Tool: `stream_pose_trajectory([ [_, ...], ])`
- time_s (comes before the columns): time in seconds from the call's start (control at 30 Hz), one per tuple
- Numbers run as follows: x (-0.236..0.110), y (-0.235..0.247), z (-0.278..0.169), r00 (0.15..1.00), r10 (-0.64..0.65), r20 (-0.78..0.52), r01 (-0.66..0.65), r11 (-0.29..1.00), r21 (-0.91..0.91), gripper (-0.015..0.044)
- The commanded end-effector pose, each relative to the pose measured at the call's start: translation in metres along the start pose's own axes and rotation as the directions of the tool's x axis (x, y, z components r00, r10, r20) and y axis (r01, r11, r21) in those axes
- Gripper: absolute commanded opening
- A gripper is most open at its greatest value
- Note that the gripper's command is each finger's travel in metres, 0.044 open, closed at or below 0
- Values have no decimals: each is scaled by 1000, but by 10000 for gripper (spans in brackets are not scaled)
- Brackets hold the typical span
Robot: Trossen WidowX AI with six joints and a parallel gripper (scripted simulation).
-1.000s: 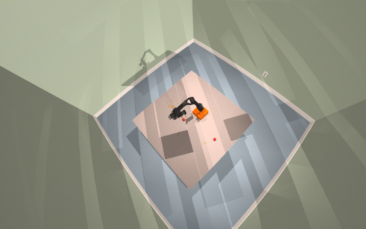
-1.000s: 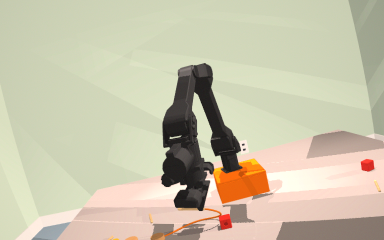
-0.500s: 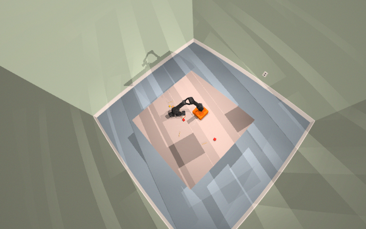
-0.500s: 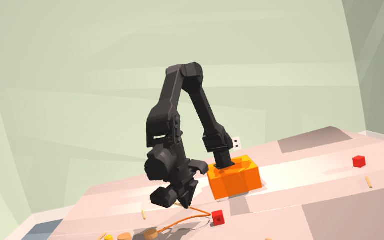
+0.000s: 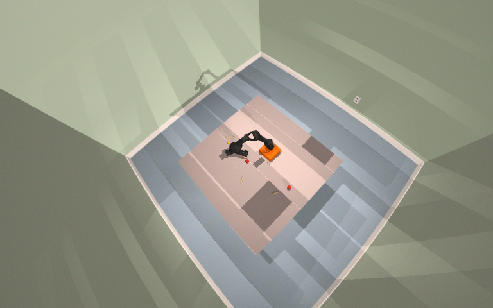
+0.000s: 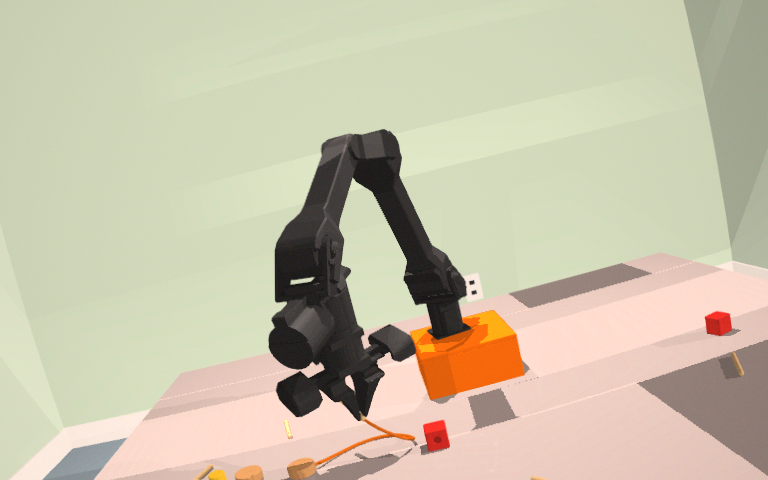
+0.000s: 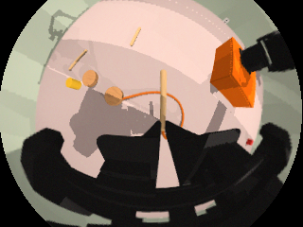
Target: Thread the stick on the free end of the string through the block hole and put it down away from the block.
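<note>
My gripper (image 6: pixel 362 417) (image 7: pixel 164 127) is shut on one end of the wooden stick (image 7: pixel 163 95), above the table; the stick points away from the fingertips in the wrist view and is mostly hidden in the exterior view. The orange string (image 6: pixel 390 434) (image 7: pixel 183 113) leaves the stick at the fingertips and curves to the round wooden button (image 6: pixel 301 468) (image 7: pixel 114 96). The red block (image 5: pixel 247 161) (image 6: pixel 436 435) stands right of the fingers in the exterior view, apart from them. Its round hole faces that camera. No string shows in it.
The orange base (image 5: pixel 269 151) (image 6: pixel 475 362) (image 7: pixel 232 76) stands behind the block. A second button (image 6: pixel 249 473) (image 7: pixel 90 78) and a yellow cylinder (image 6: pixel 216 475) (image 7: pixel 73 83) lie beside the string's button. Another red block (image 5: pixel 289 187) (image 6: pixel 718 323) is far right. Several loose sticks lie about, one (image 6: pixel 288 429) (image 7: pixel 135 36) behind the buttons.
</note>
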State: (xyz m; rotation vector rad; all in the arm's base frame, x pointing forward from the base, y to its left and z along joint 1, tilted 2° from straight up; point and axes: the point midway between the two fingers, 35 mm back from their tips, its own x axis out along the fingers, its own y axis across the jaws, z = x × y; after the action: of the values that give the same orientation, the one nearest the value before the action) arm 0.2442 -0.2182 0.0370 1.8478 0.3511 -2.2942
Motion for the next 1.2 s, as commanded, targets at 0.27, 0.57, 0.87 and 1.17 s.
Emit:
stream_pose_trajectory([
  [0.27,3,14,11,1000,-22,21,14,949,314,0],
  [0.57,4,23,18,999,-36,30,16,866,500,0],
  [0.87,4,23,17,999,-36,25,19,872,490,0],
  [1.17,1,25,11,999,-28,16,17,875,484,0],
])
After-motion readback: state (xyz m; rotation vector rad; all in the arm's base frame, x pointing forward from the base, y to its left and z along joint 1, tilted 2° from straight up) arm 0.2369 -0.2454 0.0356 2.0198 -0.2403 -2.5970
